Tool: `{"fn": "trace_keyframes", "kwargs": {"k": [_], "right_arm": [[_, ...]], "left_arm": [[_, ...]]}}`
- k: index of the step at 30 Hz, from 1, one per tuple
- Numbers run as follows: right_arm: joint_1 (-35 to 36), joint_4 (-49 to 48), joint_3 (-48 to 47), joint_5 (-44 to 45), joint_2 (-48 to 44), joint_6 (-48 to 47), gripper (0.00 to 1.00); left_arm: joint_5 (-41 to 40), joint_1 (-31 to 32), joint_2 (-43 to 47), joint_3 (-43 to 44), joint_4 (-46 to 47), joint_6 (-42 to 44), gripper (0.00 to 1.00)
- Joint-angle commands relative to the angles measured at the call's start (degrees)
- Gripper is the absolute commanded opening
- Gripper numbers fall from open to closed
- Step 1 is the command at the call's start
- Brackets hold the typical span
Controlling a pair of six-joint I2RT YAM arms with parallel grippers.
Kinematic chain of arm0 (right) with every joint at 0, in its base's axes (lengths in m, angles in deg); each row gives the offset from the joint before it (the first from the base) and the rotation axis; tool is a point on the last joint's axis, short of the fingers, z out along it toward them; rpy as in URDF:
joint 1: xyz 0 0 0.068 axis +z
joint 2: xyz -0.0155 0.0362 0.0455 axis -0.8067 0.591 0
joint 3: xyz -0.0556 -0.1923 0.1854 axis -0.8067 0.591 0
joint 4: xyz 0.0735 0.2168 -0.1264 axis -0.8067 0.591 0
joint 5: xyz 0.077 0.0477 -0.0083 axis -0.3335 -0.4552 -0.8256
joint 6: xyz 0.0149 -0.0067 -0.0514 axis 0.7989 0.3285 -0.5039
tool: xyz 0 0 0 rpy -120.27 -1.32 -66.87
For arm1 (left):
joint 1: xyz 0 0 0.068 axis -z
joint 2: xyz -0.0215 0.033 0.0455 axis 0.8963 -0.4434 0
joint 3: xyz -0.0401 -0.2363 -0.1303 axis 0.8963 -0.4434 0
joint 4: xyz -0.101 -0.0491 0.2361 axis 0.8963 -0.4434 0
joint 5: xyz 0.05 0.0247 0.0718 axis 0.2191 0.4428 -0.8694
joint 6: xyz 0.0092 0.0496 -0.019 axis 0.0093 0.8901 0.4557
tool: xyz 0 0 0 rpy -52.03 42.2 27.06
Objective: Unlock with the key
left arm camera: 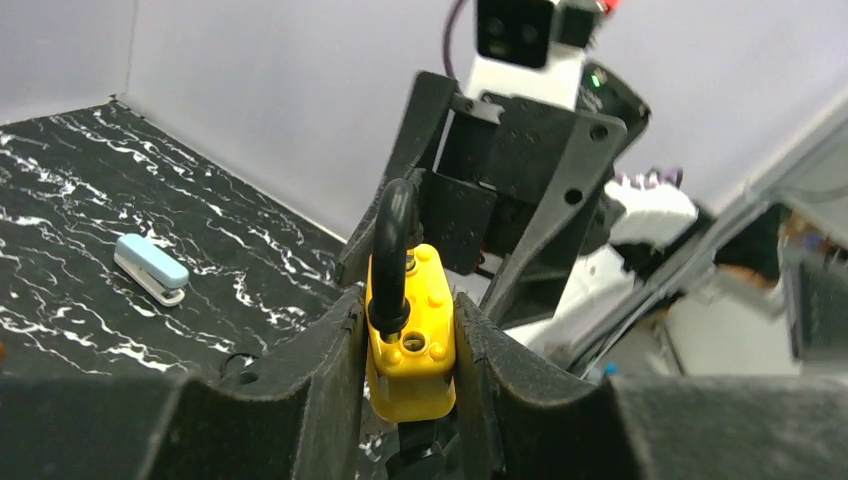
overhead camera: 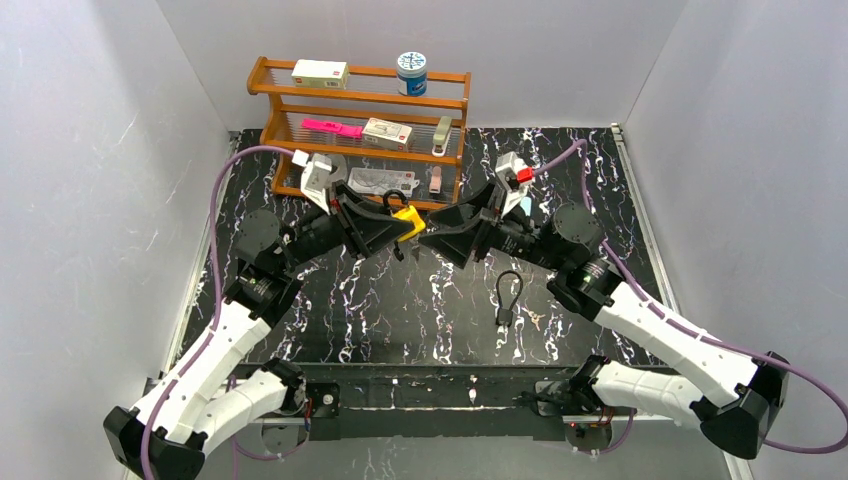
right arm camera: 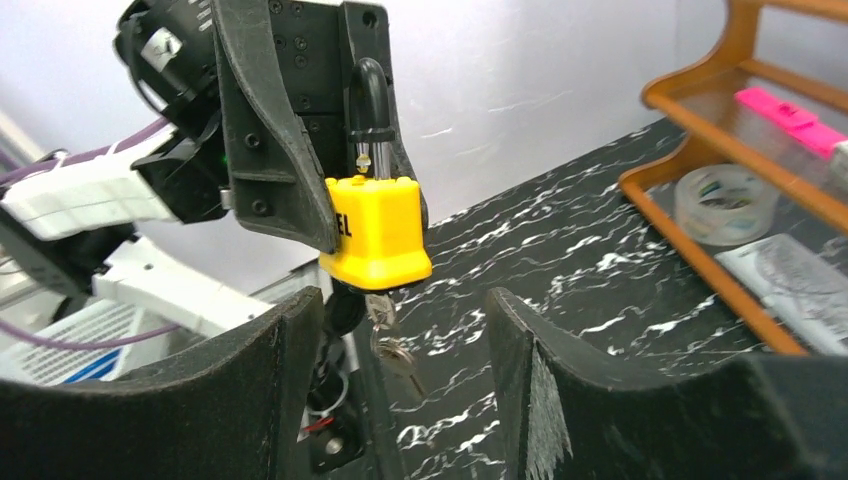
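A yellow padlock (overhead camera: pixel 407 222) with a black shackle (left arm camera: pixel 392 240) is held above the table between the two arms. My left gripper (left arm camera: pixel 408 300) is shut on the padlock body (left arm camera: pixel 410 345). One shackle leg sits in the body and the hole beside it is empty. In the right wrist view the padlock (right arm camera: pixel 378 228) shows a bare silver stretch of shackle leg above the body. A key (right arm camera: pixel 383 312) sticks in its underside, with a second key dangling from it. My right gripper (right arm camera: pixel 400 300) is open just below the padlock, its jaws on either side of the keys without touching them.
A wooden rack (overhead camera: pixel 360 100) with boxes, a tape roll (right arm camera: pixel 725 205) and a pink item (right arm camera: pixel 790 110) stands at the back. A black cable loop (overhead camera: pixel 508 295) lies on the marbled table ahead of the right arm. A small blue-and-white object (left arm camera: pixel 150 268) lies on the table.
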Motion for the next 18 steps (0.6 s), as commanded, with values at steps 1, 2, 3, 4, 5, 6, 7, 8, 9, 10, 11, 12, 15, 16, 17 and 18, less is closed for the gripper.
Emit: {"fn": "trace_keyframes", "kwargs": {"k": [1, 2, 3, 4, 5, 6, 7, 8, 9, 10, 11, 12, 15, 16, 17, 18], "right_arm": [[-0.23, -2.68, 1.01, -4.38, -2.47, 4.17, 0.68], [-0.21, -2.79, 0.91, -4.62, -2.59, 4.5, 0.68], [-0.21, -2.66, 0.7, -4.91, -2.52, 4.84, 0.69], [-0.21, -2.23, 0.1, -5.18, -2.27, 5.08, 0.68], [-0.27, -1.17, -0.77, -5.43, -1.94, 5.04, 0.68], [-0.22, -0.47, -1.52, -5.99, -1.65, 4.97, 0.68], [-0.21, -0.06, -2.31, -6.05, -1.2, 5.03, 0.68], [-0.21, 0.72, -3.1, -6.1, -0.8, 4.95, 0.68], [-0.21, 2.15, -4.22, -6.09, -0.18, 4.53, 0.68], [-0.21, 3.26, -5.35, -6.06, 0.42, 3.9, 0.67], [-0.29, 4.43, -6.5, -5.98, 1.12, 3.26, 0.67], [-0.22, 5.36, -7.58, -6.02, 1.82, 2.56, 0.66], [-0.21, 7.62, -10.81, -6.9, 4.01, 0.21, 0.63], [-0.21, 8.75, -11.48, -7.26, 4.79, -0.3, 0.61], [-0.29, 9.65, -12.86, -8.13, 5.57, -1.32, 0.57], [-0.22, 10.61, -13.71, -9.07, 6.21, -1.94, 0.53]], "left_arm": [[11.54, 0.19, 1.3, 1.34, 1.81, 14.16, 0.0], [12.26, 0.19, 1.51, 1.24, 1.01, 15.98, 0.0], [12.79, 0.19, 1.63, 1.41, -0.37, 17.99, 0.0], [13.95, 0.19, 1.54, 1.55, -1.89, 20.36, 0.0], [15.43, 0.19, 1.43, 1.42, -2.25, 22.0, 0.0], [16.42, 0.19, 1.33, 1.17, -2.27, 23.11, 0.0], [16.82, 0.19, 1.27, 0.96, -2.5, 23.75, 0.0], [17.42, 0.19, 1.21, 0.92, -3.06, 24.91, 0.0], [18.01, 0.19, 1.01, 0.98, -3.91, 25.78, 0.0], [18.27, 0.19, 0.82, 1.06, -4.63, 26.24, 0.0], [18.61, 0.19, 0.67, 1.16, -5.26, 26.67, 0.0], [19.07, 0.19, 0.55, 1.17, -5.67, 27.01, 0.0], [20.15, 0.19, 0.17, 1.2, -5.78, 26.88, 0.0], [20.33, 0.19, 0.09, 1.11, -5.79, 26.9, 0.0], [20.26, 0.19, 0.08, 1.08, -5.93, 26.88, 0.0], [20.12, 0.19, 0.14, 1.09, -6.1, 26.9, 0.0]]}}
